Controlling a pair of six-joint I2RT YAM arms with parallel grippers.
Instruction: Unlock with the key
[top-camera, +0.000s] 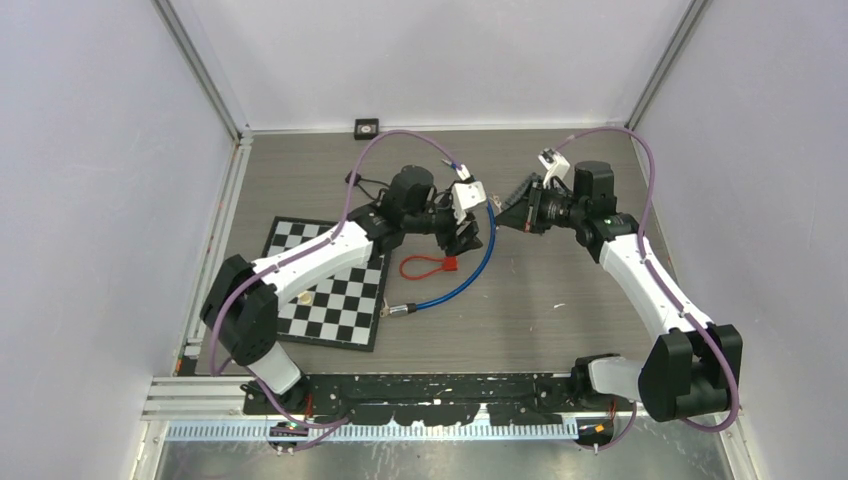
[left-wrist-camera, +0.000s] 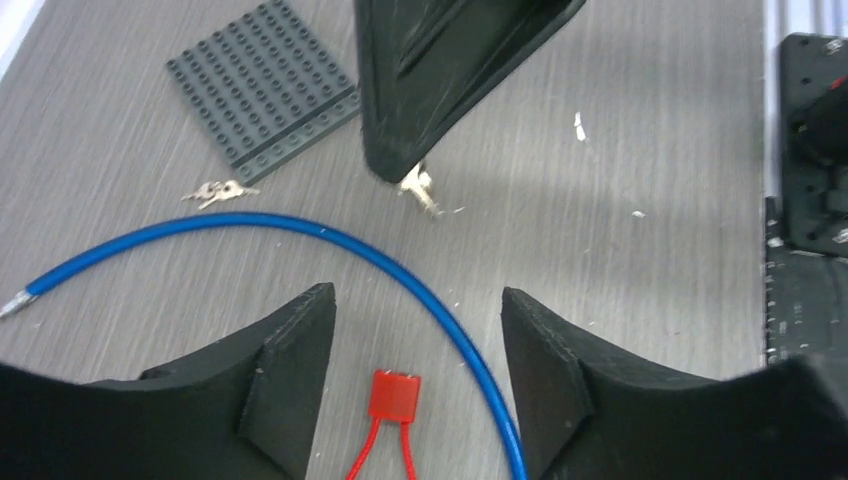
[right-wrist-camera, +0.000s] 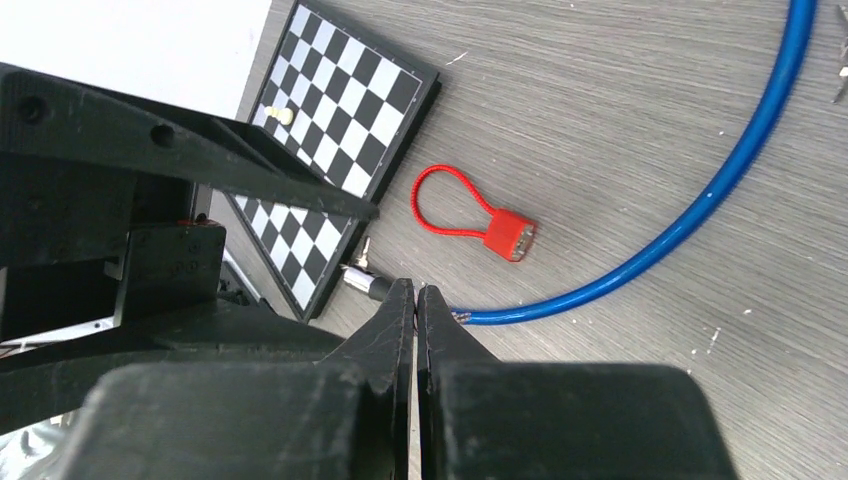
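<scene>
Black-and-white squares mark the chessboard (top-camera: 330, 285) at the left of the table; it plays no part in this procedure. To its right, locate the red padlock (left-wrist-camera: 396, 395). It lies flat on the table with its cable loop toward the board. The loop appears closed, and no key is in the body.

Check the left gripper (left-wrist-camera: 415, 300), which hangs directly above the padlock. Its jaws stand wide apart and hold nothing; the lock body sits on the table below the gap. The blue cable (left-wrist-camera: 300, 228) curves past just beside the padlock.

Further right, check the right gripper (right-wrist-camera: 415, 290). Its jaws are pressed together. The left wrist view shows a small key (left-wrist-camera: 420, 188) projecting from their tip, above the table and apart from the lock.

Status: the key is in hand. The padlock is not yet gripped, and the key is neither inserted nor turned. Expect that you must bring the left gripper to the key first, then align the key with the keyway; misalignment is the likely fault.
</scene>
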